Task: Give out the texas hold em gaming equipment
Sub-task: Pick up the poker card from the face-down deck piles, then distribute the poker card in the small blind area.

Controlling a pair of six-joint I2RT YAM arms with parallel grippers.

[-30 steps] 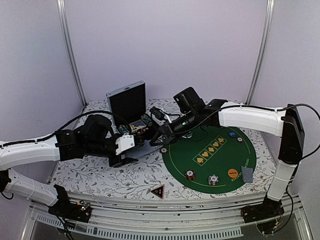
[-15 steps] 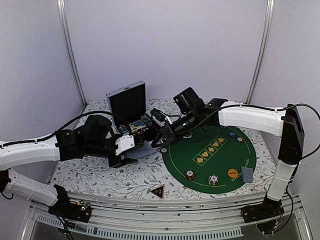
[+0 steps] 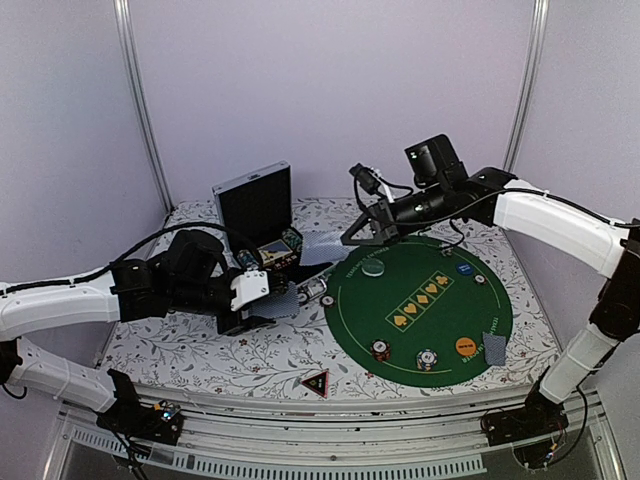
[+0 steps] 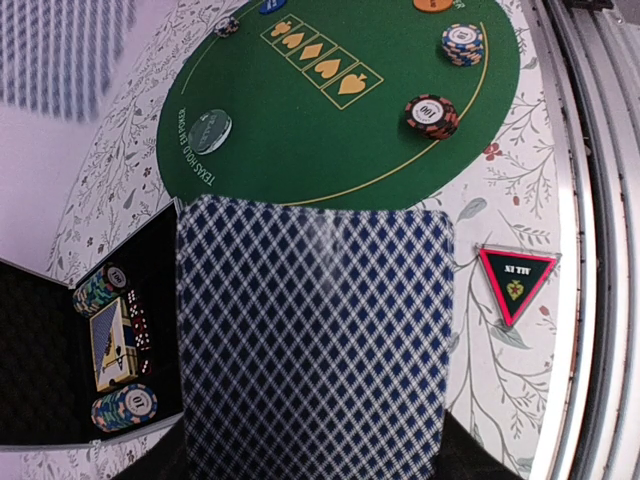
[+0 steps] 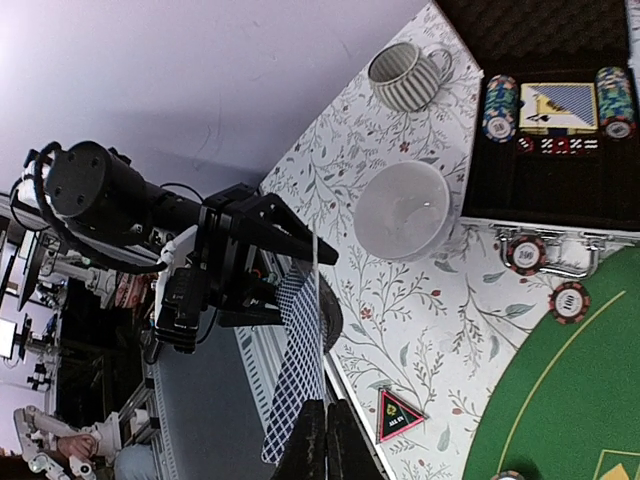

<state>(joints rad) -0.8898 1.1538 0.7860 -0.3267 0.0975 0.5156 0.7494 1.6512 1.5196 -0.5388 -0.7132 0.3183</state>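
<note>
Two arms show in my top view. My left gripper (image 3: 266,304) sits low over the flowered table (image 3: 200,350), clamped on a card stack (image 3: 287,300) just left of the green mat (image 3: 440,320); I cannot tell how many cards it has. My right gripper (image 3: 350,238) hangs above the mat's far-left edge, pinched shut on a single card (image 3: 320,248). On the mat I see a white disc (image 3: 373,267), a blue disc (image 3: 464,269), an orange disc (image 3: 465,346), two chip stacks (image 3: 380,350) near the front rim and a lone card (image 3: 494,347) at the right rim. A black triangle (image 3: 316,382) lies on the table in front of the mat. An open black case (image 3: 255,205) stands at the back.

From my left wrist, the card stack fills the lower view, diamond back up, and hides that gripper's own tips. Beyond it lie the mat and the chip stacks, with the triangle off to the right.

From my right wrist, the fingers (image 5: 340,445) are together on the single card, seen nearly edge-on. The left gripper shows behind it. Farther off, a white bowl (image 5: 403,210) and a ribbed mug (image 5: 405,75) stand beside the case, and two loose chips (image 5: 525,253) lie between case and mat.
</note>
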